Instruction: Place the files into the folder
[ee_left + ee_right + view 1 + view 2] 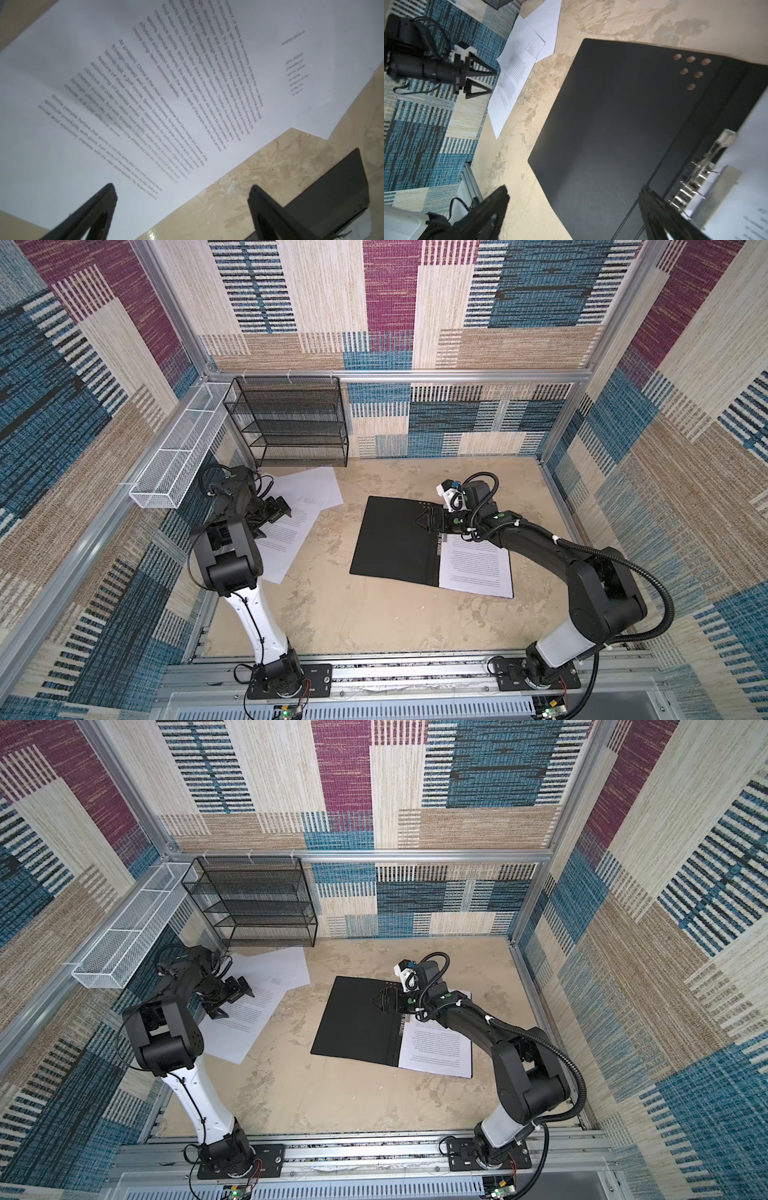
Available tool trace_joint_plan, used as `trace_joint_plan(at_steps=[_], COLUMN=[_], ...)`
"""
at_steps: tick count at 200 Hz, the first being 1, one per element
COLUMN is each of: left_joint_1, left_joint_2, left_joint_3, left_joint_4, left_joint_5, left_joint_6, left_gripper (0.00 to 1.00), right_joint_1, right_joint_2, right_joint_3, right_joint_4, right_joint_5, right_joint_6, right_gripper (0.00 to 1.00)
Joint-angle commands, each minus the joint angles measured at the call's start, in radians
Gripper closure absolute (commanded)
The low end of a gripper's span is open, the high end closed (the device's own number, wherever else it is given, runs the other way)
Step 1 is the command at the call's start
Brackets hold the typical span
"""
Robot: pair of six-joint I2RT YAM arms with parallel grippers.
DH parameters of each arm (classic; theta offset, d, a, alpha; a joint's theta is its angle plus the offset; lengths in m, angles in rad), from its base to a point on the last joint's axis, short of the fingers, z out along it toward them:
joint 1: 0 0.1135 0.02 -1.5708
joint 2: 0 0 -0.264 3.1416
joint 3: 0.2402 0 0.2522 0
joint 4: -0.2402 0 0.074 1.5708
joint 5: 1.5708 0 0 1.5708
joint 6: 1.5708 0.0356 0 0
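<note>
Two tools stand released, jaws spread wide with nothing between them. The left tool (pixel 274 522) is held over the edge of the loose files (pixel 309 493) — overlapping white sheets fanned on the tabletop (pixel 332 614) in front of the black mesh rack (pixel 291 423). The folder (pixel 390 543) lies open near the middle, black inside up, with a printed sheet (pixel 476 568) on its right half beside the metal clip (pixel 695 182). The right tool (pixel 422 521) hangs over the folder's far part — close to the spine.

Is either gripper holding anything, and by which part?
Nothing is held: left gripper open over the white printed paper sheets, right gripper open over the flat black open folder.
</note>
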Motion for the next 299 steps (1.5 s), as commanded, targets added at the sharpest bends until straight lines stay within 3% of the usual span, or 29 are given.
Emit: trace_joint_plan(at_steps=[1, 55, 93, 128, 151, 180, 232, 275, 299], left_joint_1=[0.021, -0.023, -0.101, -0.196, -0.210, -0.233, -0.315, -0.297, -0.297], left_joint_2=[0.053, 0.007, -0.166, -0.353, -0.415, -0.444, -0.507, -0.539, -0.524], left_joint_3=[0.014, -0.199, -0.465, -0.691, -0.784, -0.837, -0.923, -0.847, -0.799], left_joint_4=[-0.007, 0.090, 0.141, 0.257, 0.327, 0.359, 0.445, 0.367, 0.353], left_joint_5=[0.023, 0.039, 0.045, 0.120, 0.200, 0.234, 0.273, 0.227, 0.287], left_joint_6=[0.027, -0.026, -0.148, -0.291, -0.373, -0.421, -0.536, -0.460, -0.436], left_gripper=[0.01, 0.01, 0.01, 0.01, 0.01, 0.01, 0.01, 0.01, 0.01], right_joint_1=[0.034, 0.100, 0.120, 0.158, 0.198, 0.247, 0.272, 0.283, 0.287], right_joint_2=[0.006, 0.061, 0.153, 0.270, 0.368, 0.480, 0.574, 0.589, 0.581], right_joint_3=[0.012, 0.068, 0.152, 0.267, 0.375, 0.521, 0.623, 0.623, 0.598], right_joint_4=[0.054, 0.133, 0.091, 0.055, 0.018, -0.044, -0.089, -0.117, -0.123], right_joint_5=[-0.062, -0.101, -0.061, -0.058, -0.056, -0.045, -0.028, 0.002, 0.038], right_joint_6=[-0.008, 0.059, 0.054, 0.050, 0.040, 0.030, 0.033, 0.025, 0.035], right_gripper=[0.00, 0.00, 0.00, 0.00, 0.00, 0.00, 0.00, 0.00, 0.00])
